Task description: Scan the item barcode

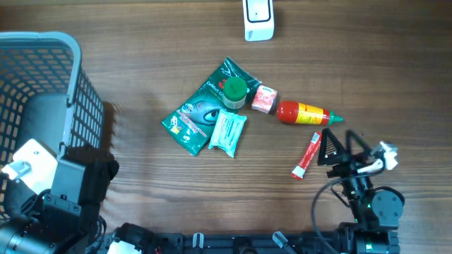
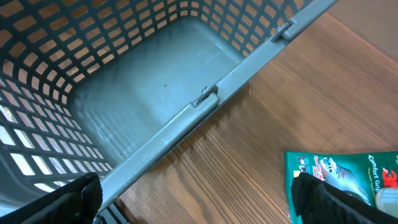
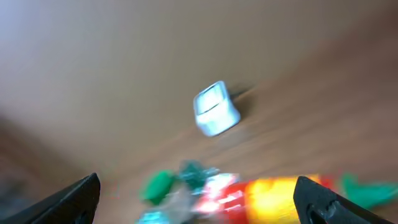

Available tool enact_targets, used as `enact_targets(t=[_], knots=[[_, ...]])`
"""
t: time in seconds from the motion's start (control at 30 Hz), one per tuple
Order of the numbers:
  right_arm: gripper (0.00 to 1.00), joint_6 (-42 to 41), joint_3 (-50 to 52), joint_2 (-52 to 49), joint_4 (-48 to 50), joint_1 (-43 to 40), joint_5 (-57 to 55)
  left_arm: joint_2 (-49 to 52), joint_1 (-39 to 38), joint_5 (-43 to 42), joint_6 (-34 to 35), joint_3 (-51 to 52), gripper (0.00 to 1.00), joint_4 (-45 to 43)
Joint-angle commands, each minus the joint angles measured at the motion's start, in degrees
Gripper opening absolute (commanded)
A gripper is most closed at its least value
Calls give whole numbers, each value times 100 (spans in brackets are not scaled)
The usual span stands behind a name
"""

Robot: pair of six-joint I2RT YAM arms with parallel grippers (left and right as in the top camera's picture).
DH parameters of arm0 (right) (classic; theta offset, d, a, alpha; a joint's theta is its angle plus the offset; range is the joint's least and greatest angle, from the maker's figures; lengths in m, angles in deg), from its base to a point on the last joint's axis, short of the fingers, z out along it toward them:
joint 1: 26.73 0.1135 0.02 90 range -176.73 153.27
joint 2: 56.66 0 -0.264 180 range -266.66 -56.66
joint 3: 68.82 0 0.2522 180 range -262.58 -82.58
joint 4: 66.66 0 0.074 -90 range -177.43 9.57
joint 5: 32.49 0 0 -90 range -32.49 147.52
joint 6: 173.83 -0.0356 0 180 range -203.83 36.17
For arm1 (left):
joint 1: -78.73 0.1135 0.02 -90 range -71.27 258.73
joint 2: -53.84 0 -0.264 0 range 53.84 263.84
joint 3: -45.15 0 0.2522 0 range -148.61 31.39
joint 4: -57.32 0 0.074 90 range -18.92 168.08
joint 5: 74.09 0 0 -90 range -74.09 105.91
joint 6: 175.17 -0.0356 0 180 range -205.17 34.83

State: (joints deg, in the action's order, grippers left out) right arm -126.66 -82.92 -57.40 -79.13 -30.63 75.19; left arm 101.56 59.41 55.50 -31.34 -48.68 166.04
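Approach is the step in hand, by my reading: no item is lifted yet. The right end effector (image 1: 327, 148) hangs at about four o'clock of the worktop (image 1: 141, 183), jaws spread wide and empty, just beside the red sachet (image 1: 307, 156) and near the sauce bottle (image 1: 304, 113). The left end effector (image 2: 196, 186) is equally wide and empty, above the rim of the basket (image 2: 205, 102) at nine o'clock. The green pouch (image 1: 194, 116), green-capped jar (image 1: 234, 92), wipes packet (image 1: 227, 132) and small pink packet (image 1: 265, 99) lie clustered at the centre. The scanner (image 1: 258, 20) stands at twelve o'clock, well apart from them.

Which item is meant I cannot tell; the sachet lies closest to the right arm. The next move calls for lowering over one item, closing on it, then carrying it toward twelve o'clock with its barcode turned to the scanner. The right wrist view is too blurred to show any barcode.
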Motion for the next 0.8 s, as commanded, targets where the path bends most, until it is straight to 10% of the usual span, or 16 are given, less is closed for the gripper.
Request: enact_targets(t=[0.0, 0.33, 0.6, 0.77], knots=[[100, -2291, 2, 9, 61, -7, 1351, -11, 48, 94, 107, 63, 100, 4], [99, -1027, -1141, -651, -1547, -7, 874, -11, 48, 94, 107, 63, 100, 4], [100, -656, -5333, -5316, -4933, -7, -262, -11, 48, 94, 107, 63, 100, 4], [91, 131, -5692, -7510, -6317, 278, 122, -11, 48, 94, 107, 63, 100, 4]])
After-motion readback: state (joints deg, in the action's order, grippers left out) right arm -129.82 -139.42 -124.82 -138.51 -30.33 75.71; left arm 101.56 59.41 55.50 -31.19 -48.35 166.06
